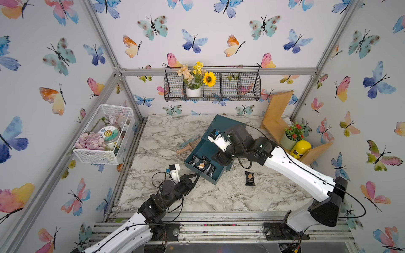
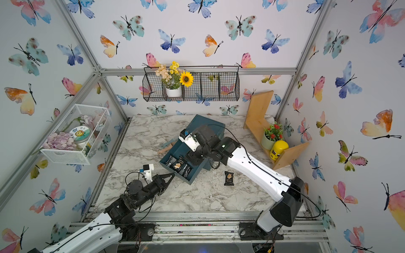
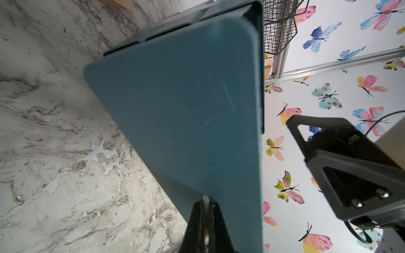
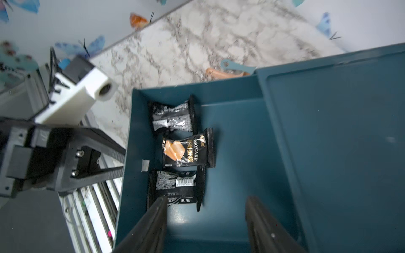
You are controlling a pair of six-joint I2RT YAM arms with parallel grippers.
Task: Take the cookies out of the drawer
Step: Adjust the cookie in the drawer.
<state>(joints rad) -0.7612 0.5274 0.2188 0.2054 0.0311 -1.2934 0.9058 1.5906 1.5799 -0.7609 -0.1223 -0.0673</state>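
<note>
Nearest my end of the white-veined marble tabletop, the left gripper is clamping fully closed at the front wall of the dark teal plastic drawer. Its wrist view is showing a thin bright tab between the fingers, so I am reading this as a steadying hold on the drawer.

A little further in, one loose black packet is lying on the marble on the right arm's side, well apart from the drawer (one out, I judge, and more to go).

The cookies are sitting inside the drawer. Three black rectangular wrapped packets are lining its front wall, the middle one print-side up and the other two back-side up.

The right gripper is hanging over the drawer floor with fingers spread wide and nothing between them. One fingertip is overlapping the corner of the closest packet. Behind everything, the teal cabinet body is standing.

For the pick, I am planning to shift the open fingers further over that closest packet until they straddle its body, not just a corner. The wrapper is looking slick, so I am aiming to pinch the padded middle, not the crimped seam. I am also minding the finger nearest the front wall and lifting straight up.
</note>
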